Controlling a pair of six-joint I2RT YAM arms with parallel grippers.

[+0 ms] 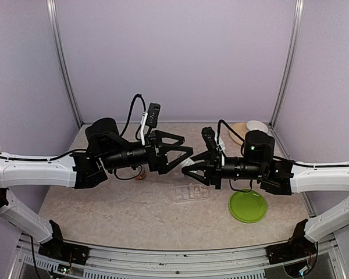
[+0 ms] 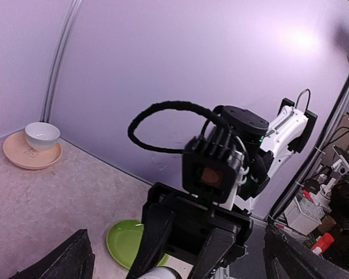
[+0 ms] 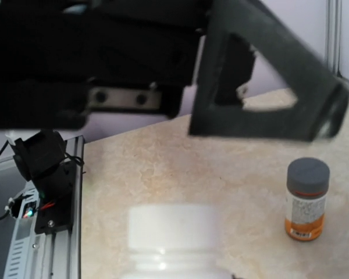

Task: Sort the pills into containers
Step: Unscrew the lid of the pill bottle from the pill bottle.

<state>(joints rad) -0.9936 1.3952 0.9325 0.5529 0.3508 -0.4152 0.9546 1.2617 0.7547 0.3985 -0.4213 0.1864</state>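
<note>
The containers, a clear pill organiser [image 1: 191, 192], lie flat on the table below both grippers. My right gripper [image 1: 187, 170] is shut on a white bottle [image 3: 173, 232] with its white cap on. In the left wrist view the right gripper's black fingers [image 2: 154, 238] straddle that bottle [image 2: 160, 273]. My left gripper [image 1: 187, 145] faces it, open wide, with nothing between its fingers. One of its fingers [image 3: 267, 87] crosses the top of the right wrist view. No loose pills show in any view.
An amber bottle with a grey cap [image 1: 140, 173] [image 3: 306, 197] stands upright under the left arm. A green plate [image 1: 248, 206] [image 2: 125, 241] lies at the front right. A white bowl [image 1: 256, 127] [image 2: 42, 135] sits on a peach plate [image 2: 32, 156] at the back right.
</note>
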